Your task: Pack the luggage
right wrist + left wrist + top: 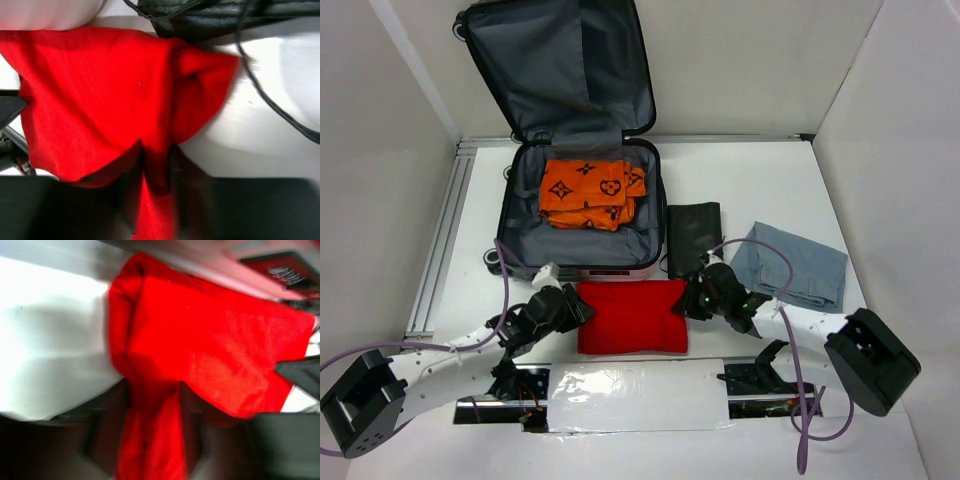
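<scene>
1. At the near edge of the worktop (750, 180), my left tool (568, 305) and right tool (692, 300) each pinch an end of the red cloth (632, 318).
2. Behind it, the luggage (525, 205) lies open, orange cloth (590, 192) inside.

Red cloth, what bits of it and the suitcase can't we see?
Wrist views: pinched edges of the red cloth hide inside left gripper and right gripper, blurred.
Top view: outer shell of the luggage faces away; lid cut by upper edge.
Top view: whatever lies under the orange cloth.
</scene>
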